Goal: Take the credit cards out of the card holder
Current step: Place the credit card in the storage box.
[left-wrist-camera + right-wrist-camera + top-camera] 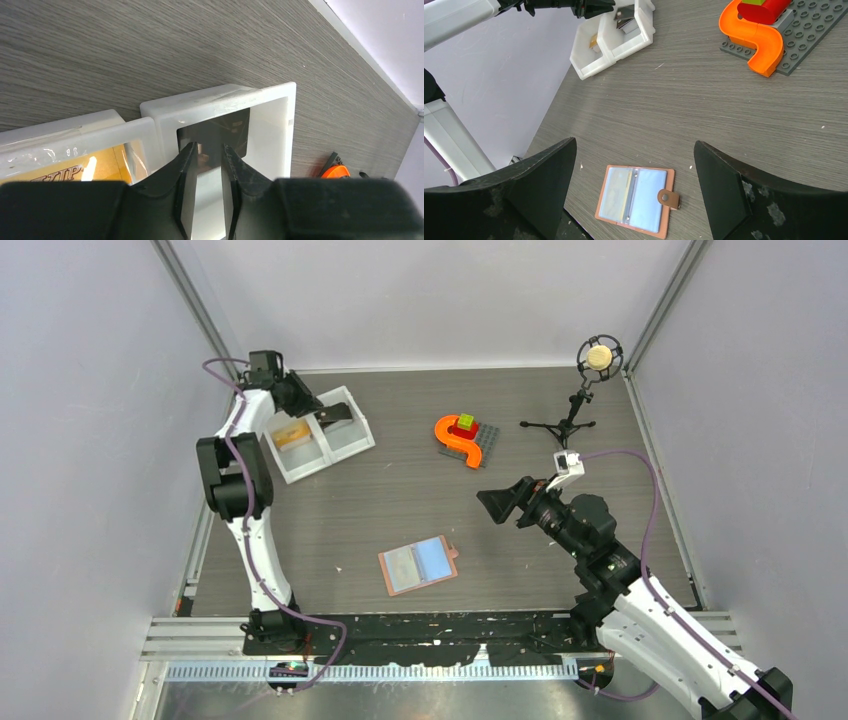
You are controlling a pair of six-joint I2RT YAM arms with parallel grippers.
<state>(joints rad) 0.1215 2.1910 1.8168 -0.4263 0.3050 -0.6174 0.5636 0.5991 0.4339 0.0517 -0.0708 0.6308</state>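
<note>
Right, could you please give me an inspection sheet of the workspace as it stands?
Surface: grey wood-grain table, a few pale specks.
Job's things: card holder lies open, blue pockets up; dark credit card in one compartment of the white tray, a yellow printed item in the other.
Clutter: orange curved piece on a grey brick plate; microphone on a tripod.
Grippers: left gripper over the dark card, jaws slightly apart; right gripper wide open above the table, holding nothing.
Cables: purple cable along each arm.
Surroundings: pale walls, metal frame posts.

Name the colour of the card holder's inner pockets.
Light blue. The card holder shows best in the right wrist view.
</note>
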